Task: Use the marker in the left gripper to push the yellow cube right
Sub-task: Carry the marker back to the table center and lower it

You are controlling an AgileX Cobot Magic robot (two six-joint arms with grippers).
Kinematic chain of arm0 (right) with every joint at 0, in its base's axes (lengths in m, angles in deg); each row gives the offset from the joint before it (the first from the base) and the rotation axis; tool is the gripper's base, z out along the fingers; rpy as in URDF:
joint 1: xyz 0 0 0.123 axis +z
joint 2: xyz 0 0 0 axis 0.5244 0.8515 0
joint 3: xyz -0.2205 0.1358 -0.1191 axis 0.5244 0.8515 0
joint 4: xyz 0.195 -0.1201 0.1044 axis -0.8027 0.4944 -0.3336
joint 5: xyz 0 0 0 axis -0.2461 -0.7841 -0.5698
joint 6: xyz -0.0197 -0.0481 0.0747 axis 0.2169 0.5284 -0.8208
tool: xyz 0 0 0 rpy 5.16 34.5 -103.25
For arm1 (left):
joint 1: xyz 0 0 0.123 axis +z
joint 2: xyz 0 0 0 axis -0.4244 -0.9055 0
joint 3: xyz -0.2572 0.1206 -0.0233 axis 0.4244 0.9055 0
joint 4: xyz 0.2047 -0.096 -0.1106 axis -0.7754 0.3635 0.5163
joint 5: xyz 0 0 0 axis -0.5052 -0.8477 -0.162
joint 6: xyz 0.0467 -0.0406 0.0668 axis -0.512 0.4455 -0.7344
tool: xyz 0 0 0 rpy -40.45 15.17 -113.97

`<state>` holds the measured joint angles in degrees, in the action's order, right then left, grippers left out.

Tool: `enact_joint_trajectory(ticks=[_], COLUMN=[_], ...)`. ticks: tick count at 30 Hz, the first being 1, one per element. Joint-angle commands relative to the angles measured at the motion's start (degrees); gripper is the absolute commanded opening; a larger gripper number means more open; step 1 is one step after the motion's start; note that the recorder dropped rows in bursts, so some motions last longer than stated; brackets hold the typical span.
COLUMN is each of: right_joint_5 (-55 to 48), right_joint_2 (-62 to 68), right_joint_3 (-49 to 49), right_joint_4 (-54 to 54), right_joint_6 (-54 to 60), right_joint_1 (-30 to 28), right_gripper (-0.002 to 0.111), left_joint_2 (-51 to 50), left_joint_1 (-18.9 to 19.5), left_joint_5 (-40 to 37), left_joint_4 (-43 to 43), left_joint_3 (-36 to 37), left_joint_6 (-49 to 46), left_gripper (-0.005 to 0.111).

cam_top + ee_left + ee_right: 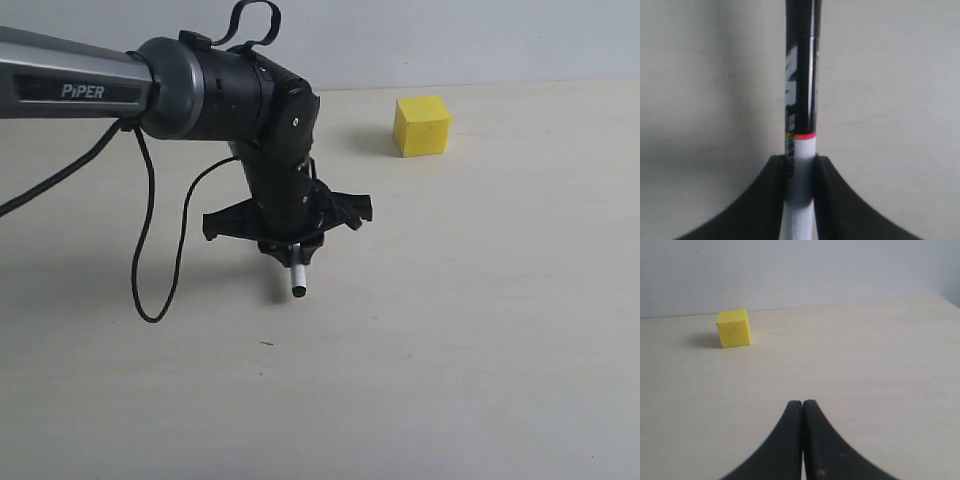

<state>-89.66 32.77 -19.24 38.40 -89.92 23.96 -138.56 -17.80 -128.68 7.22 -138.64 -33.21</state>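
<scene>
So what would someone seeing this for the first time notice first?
The bright yellow cube stands alone toward the back right of the pale table. Left of it and nearer the camera, the black left gripper points down, shut on the marker, whose white end pokes out below, well apart from the cube.

Marker (298,281) mostly behind left hand (292,252); barrel print (791,75) a blur
</scene>
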Motion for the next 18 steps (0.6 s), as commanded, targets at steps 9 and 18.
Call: enact_joint_trajectory(ticks=[9,18], right_joint_5=[0.3,0.3], right_joint_2=[-0.3,-0.3], right_joint_3=[0.2,0.2], right_joint_4=[0.3,0.3], right_joint_6=[0.3,0.3], right_joint_1=[0.1,0.1], right_gripper=[0.0,0.0], left_joint_2=[-2.2,-2.2], left_joint_1=[0.4,0.4], left_joint_5=[-1.5,-1.8], left_joint_4=[-0.1,-1.3], left_joint_3=[-0.5,-0.5], left_joint_6=[1.5,1.7], left_gripper=[0.004,0.061])
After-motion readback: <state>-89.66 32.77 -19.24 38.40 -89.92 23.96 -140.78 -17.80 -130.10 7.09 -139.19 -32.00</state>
